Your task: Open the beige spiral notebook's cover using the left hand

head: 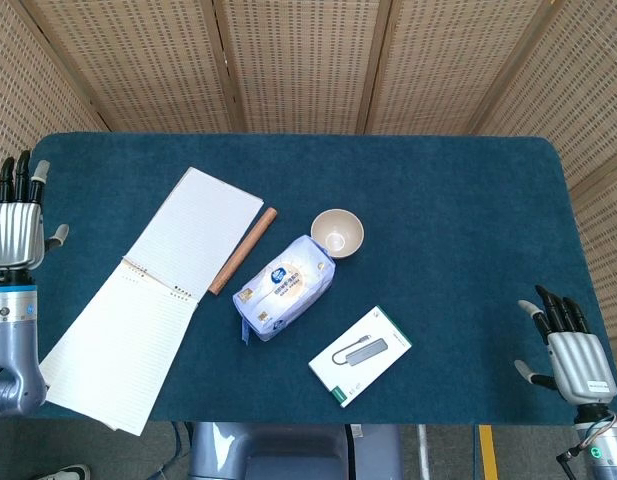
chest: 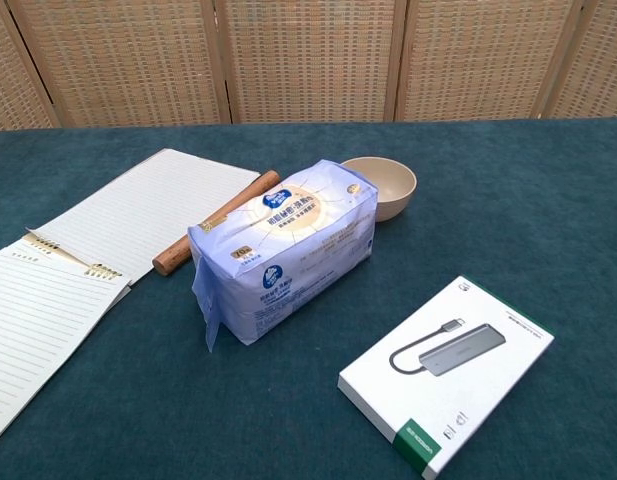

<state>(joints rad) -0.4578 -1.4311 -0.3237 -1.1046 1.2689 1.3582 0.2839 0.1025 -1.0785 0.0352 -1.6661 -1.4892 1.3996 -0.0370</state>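
The spiral notebook (head: 138,300) lies open on the left of the table, its spiral binding (head: 158,282) running across the middle. The turned-over cover (head: 193,232) lies flat beyond the binding, lined side up, its right edge against the wooden stick (head: 242,250). The chest view shows the flipped cover (chest: 138,210) and the lined page (chest: 38,330) too. My left hand (head: 15,225) is at the table's left edge, fingers straight and apart, holding nothing, clear of the notebook. My right hand (head: 573,350) hangs open over the table's near right corner.
A blue and white tissue pack (head: 283,285) lies mid-table, with a beige bowl (head: 337,233) behind it. A white box (head: 360,355) picturing a USB hub lies nearer the front. Woven screens stand behind the blue table (head: 458,220).
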